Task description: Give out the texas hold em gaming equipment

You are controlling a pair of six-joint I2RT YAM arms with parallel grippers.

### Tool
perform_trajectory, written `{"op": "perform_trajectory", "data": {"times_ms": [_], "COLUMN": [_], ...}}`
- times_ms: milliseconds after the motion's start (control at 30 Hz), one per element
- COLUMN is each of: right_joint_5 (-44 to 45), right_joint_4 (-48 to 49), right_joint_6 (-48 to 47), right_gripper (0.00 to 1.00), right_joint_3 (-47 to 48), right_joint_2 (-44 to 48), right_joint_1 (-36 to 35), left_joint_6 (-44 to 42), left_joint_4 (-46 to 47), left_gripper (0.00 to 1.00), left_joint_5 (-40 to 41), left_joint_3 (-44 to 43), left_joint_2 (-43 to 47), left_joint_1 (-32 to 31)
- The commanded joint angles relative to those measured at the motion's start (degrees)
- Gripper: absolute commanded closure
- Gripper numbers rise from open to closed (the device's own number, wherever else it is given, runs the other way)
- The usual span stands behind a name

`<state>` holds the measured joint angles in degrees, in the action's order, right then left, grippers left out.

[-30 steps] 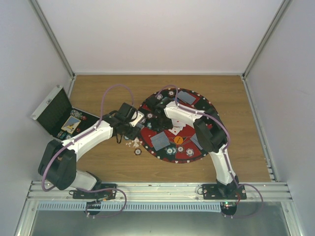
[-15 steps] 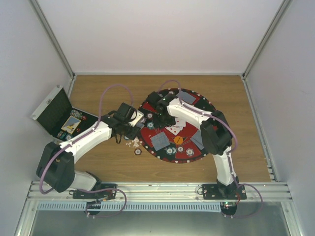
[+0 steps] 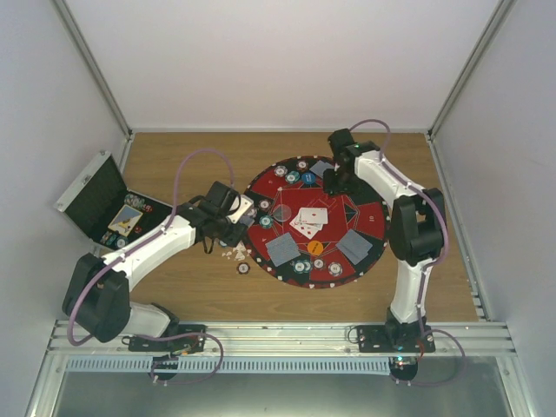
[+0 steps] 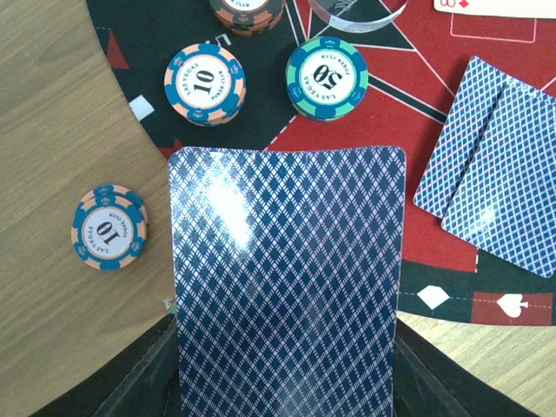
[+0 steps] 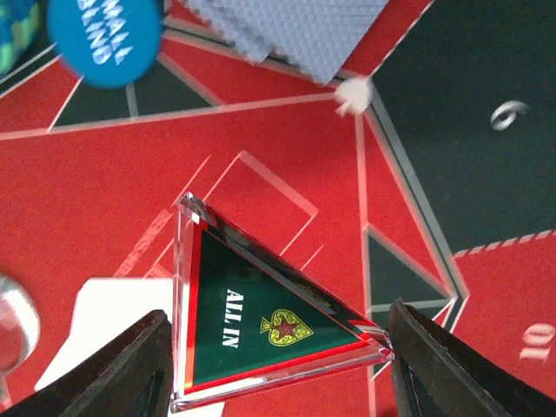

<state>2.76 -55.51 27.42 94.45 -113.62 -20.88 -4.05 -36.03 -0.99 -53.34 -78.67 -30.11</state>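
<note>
My left gripper (image 3: 236,224) hovers at the left rim of the round mat (image 3: 369,221), part open around a blue-diamond-backed playing card (image 4: 287,278) that fills the left wrist view. Beyond it lie a "10" chip (image 4: 205,84) and a teal "50" chip (image 4: 327,76) on the mat, another "10" chip (image 4: 109,228) on the wood, and two face-down cards (image 4: 495,191). My right gripper (image 3: 334,182) is over the mat's far side. Its fingers hold a clear triangular "ALL IN" marker (image 5: 269,321) above the red felt. A blue disc (image 5: 104,39) and face-down cards (image 5: 287,26) lie ahead of it.
The open black case (image 3: 95,195) stands at the left with chips and cards inside. Face-up cards (image 3: 311,217) and an orange disc (image 3: 314,248) occupy the mat's middle. Chips (image 3: 301,267) line its near edge, and loose chips (image 3: 239,254) lie on the wood.
My right arm has swung from the mat's left-centre to its far side, with the triangular marker between its fingers. The left arm and its card have stayed put.
</note>
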Motion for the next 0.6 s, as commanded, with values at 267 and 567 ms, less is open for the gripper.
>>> {"op": "perform_trajectory", "data": {"times_ms": [267,567], "right_joint_5": [-3.7,-2.9], "right_joint_4": [4.0,3.0], "right_joint_6": [-15.6,-16.8], "right_gripper": [0.47,0.47], "right_joint_3": [9.7,15.0], "right_joint_2": [-11.5,-18.1], "right_joint_1": [3.9,4.3], "left_joint_6": [-0.1,0.0], "left_joint_4": [2.3,2.5], "left_gripper": [0.46,0.46], "left_joint_5": [3.4,4.2], "left_joint_3": [0.6,0.8], "left_joint_2": [2.7,3.2], "left_joint_1": [0.1,0.1]}}
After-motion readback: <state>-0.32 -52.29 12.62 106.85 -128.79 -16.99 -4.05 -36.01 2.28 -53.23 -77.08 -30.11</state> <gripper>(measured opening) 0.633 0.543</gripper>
